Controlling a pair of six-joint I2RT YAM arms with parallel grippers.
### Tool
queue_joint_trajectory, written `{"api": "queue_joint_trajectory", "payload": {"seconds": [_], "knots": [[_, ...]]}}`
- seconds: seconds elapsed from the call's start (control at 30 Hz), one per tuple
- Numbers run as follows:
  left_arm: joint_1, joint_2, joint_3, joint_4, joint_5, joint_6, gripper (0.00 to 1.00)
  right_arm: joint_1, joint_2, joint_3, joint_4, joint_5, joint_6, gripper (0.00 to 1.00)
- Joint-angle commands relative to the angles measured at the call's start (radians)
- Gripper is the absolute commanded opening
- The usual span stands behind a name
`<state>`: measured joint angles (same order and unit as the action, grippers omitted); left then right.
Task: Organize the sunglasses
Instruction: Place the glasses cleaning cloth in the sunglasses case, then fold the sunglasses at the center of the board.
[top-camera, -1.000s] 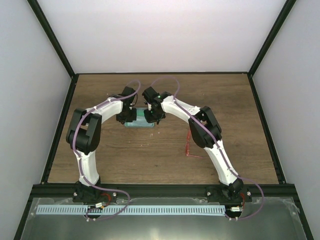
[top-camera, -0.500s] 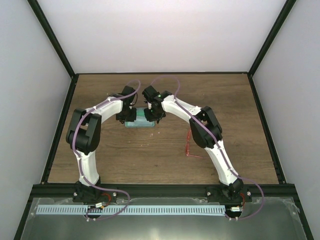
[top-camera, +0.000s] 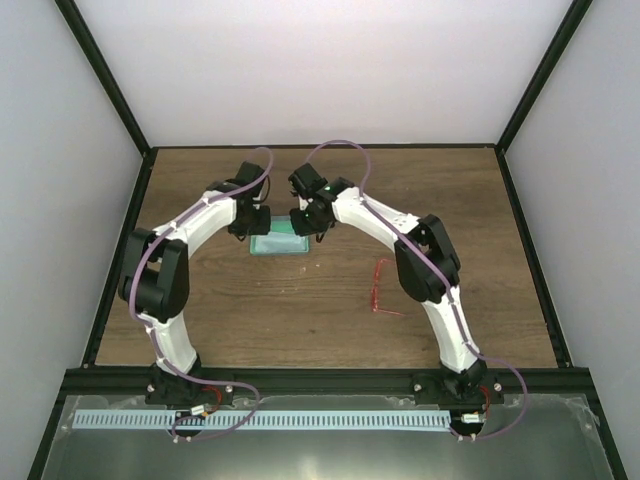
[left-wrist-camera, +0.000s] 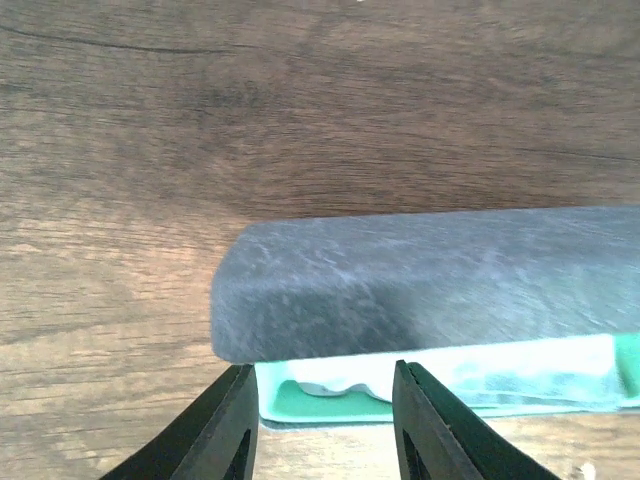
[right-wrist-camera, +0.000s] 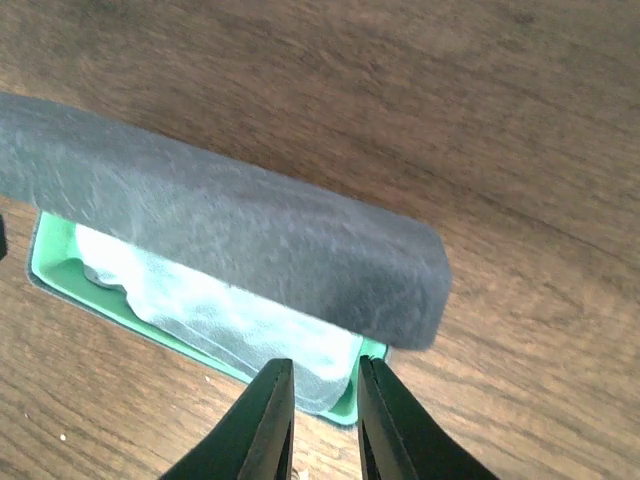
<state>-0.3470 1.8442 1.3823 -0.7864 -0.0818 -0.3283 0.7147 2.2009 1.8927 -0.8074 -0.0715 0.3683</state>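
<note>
The grey-blue case (top-camera: 280, 246) lies open at mid-table, its green inside showing. Its lid (left-wrist-camera: 430, 280) stands raised over the green tray (left-wrist-camera: 330, 407), and the light blue cloth (left-wrist-camera: 540, 365) lies inside. The right wrist view shows the lid (right-wrist-camera: 230, 240) and the cloth (right-wrist-camera: 220, 310) too. My left gripper (top-camera: 244, 228) (left-wrist-camera: 325, 430) is open at the case's left end, holding nothing. My right gripper (top-camera: 310, 225) (right-wrist-camera: 325, 420) is narrowly open at the case's right end, empty. The red sunglasses (top-camera: 380, 290) lie on the table to the right of the case, apart from both grippers.
The brown wooden table (top-camera: 200, 300) is bounded by a black frame rail (top-camera: 320, 375) at the near edge and white walls on three sides. The right arm's elbow (top-camera: 425, 265) hangs just right of the sunglasses.
Both grippers have drawn back off the case toward the far side. The case's green inside now shows more. The left elbow has swung left and the sunglasses are less covered.
</note>
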Motion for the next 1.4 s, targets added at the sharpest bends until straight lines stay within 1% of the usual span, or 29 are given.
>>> {"api": "queue_joint_trajectory", "payload": {"seconds": [0.0, 0.07, 0.17, 0.23, 0.3, 0.37, 0.4, 0.43, 0.47, 0.5, 0.53, 0.57, 0.6, 0.63, 0.7, 0.73, 0.77, 0.8, 0.83, 0.97, 1.07, 1.17, 1.23, 1.37], "knots": [[-0.017, -0.041, -0.012, 0.019, 0.119, 0.000, 0.39, -0.008, -0.087, -0.067, 0.045, 0.032, 0.040, 0.17], [-0.037, -0.022, -0.015, 0.032, 0.172, 0.001, 0.39, -0.008, -0.146, -0.128, 0.073, 0.049, 0.060, 0.11], [-0.047, 0.003, -0.018, 0.055, 0.187, 0.003, 0.37, -0.009, -0.247, -0.240, 0.115, 0.090, 0.102, 0.02], [-0.048, -0.003, -0.015, 0.058, 0.169, 0.003, 0.33, -0.010, -0.326, -0.326, 0.136, 0.128, 0.140, 0.01], [-0.058, -0.051, -0.059, 0.097, 0.189, -0.011, 0.31, -0.011, -0.410, -0.406, 0.140, 0.170, 0.186, 0.01], [-0.095, -0.118, -0.133, 0.176, 0.206, -0.025, 0.33, -0.012, -0.501, -0.482, 0.114, 0.227, 0.255, 0.01], [-0.127, -0.149, -0.165, 0.216, 0.188, -0.021, 0.37, -0.014, -0.547, -0.517, 0.098, 0.260, 0.290, 0.01], [-0.173, -0.171, -0.182, 0.247, 0.156, -0.010, 0.39, -0.018, -0.596, -0.561, 0.085, 0.289, 0.322, 0.05], [-0.220, -0.190, -0.187, 0.270, 0.111, 0.001, 0.44, -0.024, -0.643, -0.608, 0.081, 0.309, 0.343, 0.13], [-0.269, -0.202, -0.186, 0.296, 0.074, 0.004, 0.57, -0.034, -0.695, -0.679, 0.085, 0.321, 0.356, 0.25], [-0.306, -0.207, -0.180, 0.308, 0.073, -0.004, 0.71, -0.042, -0.743, -0.732, 0.096, 0.326, 0.355, 0.34], [-0.339, -0.204, -0.168, 0.324, 0.105, -0.024, 0.83, -0.061, -0.781, -0.782, 0.108, 0.323, 0.350, 0.39], [-0.364, -0.195, -0.154, 0.333, 0.148, -0.049, 0.88, -0.080, -0.817, -0.820, 0.110, 0.317, 0.350, 0.43], [-0.388, -0.179, -0.140, 0.343, 0.179, -0.080, 0.90, -0.102, -0.844, -0.849, 0.091, 0.310, 0.358, 0.45], [-0.443, -0.135, -0.110, 0.348, 0.201, -0.098, 0.92, -0.140, -0.892, -0.891, 0.055, 0.298, 0.386, 0.45], [-0.467, -0.102, -0.082, 0.327, 0.193, -0.105, 0.91, -0.157, -0.916, -0.912, 0.047, 0.292, 0.397, 0.45], [-0.486, -0.067, -0.047, 0.295, 0.178, -0.125, 0.87, -0.169, -0.945, -0.934, 0.046, 0.283, 0.402, 0.45], [-0.500, -0.020, -0.007, 0.244, 0.169, -0.163, 0.78, -0.179, -0.980, -0.954, 0.046, 0.275, 0.406, 0.45], [-0.508, 0.023, 0.029, 0.204, 0.175, -0.194, 0.73, -0.187, -1.004, -0.968, 0.043, 0.272, 0.409, 0.45], [-0.561, 0.080, 0.070, 0.196, 0.182, -0.241, 0.60, -0.197, -1.079, -1.002, 0.005, 0.297, 0.439, 0.44], [-0.594, 0.122, 0.119, 0.162, 0.163, -0.247, 0.51, -0.199, -1.105, -1.032, -0.029, 0.313, 0.471, 0.40], [-0.630, 0.163, 0.153, 0.142, 0.163, -0.244, 0.41, -0.201, -1.117, -1.061, -0.056, 0.321, 0.492, 0.33], [-0.653, 0.186, 0.170, 0.135, 0.160, -0.245, 0.39, -0.205, -1.131, -1.070, -0.061, 0.320, 0.493, 0.29], [-0.673, 0.231, 0.208, 0.126, 0.156, -0.254, 0.38, -0.207, -1.168, -1.079, -0.064, 0.314, 0.481, 0.27]]}}
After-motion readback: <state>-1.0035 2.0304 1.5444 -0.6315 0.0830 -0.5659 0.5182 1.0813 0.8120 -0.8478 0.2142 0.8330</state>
